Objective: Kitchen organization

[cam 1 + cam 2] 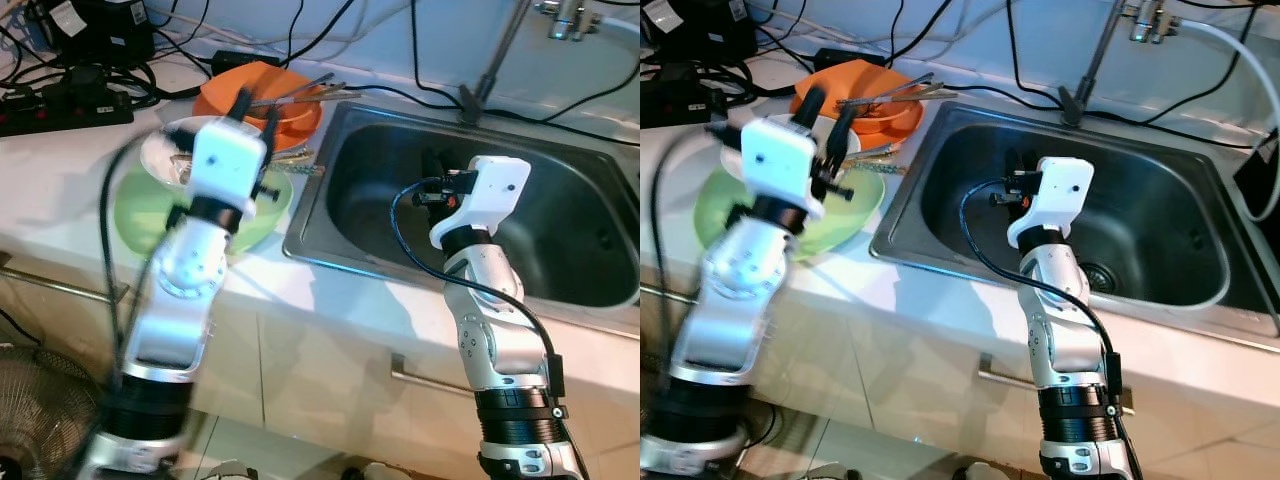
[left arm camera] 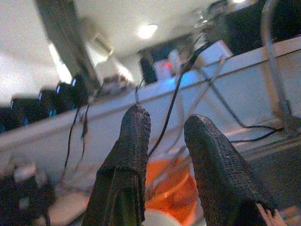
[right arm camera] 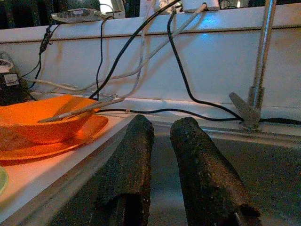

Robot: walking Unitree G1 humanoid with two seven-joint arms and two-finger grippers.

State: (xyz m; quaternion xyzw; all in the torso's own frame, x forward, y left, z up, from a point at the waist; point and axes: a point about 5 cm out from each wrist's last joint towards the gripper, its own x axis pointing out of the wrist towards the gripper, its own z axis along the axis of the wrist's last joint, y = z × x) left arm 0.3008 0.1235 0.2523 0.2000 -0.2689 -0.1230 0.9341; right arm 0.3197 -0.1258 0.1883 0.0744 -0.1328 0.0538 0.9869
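Observation:
An orange bowl (image 1: 290, 112) sits on an orange plate at the back of the white counter, with metal utensils (image 1: 300, 92) lying across it. In front of it a white bowl (image 1: 162, 150) rests on a green plate (image 1: 140, 215). My left gripper (image 1: 255, 108) hovers above the white bowl, pointing toward the orange bowl; its arm is blurred. In the left wrist view its fingers (image 2: 134, 136) are apart with nothing between them. My right gripper (image 1: 432, 168) hovers above the steel sink (image 1: 570, 250), its fingers (image 3: 190, 141) slightly parted and empty.
A tap (image 1: 497, 55) and several cables run along the back wall. A black power strip (image 1: 60, 105) lies at the far left of the counter. Loose cutlery (image 1: 297, 160) lies beside the sink rim. A fan (image 1: 35, 415) stands on the floor by the cabinet fronts.

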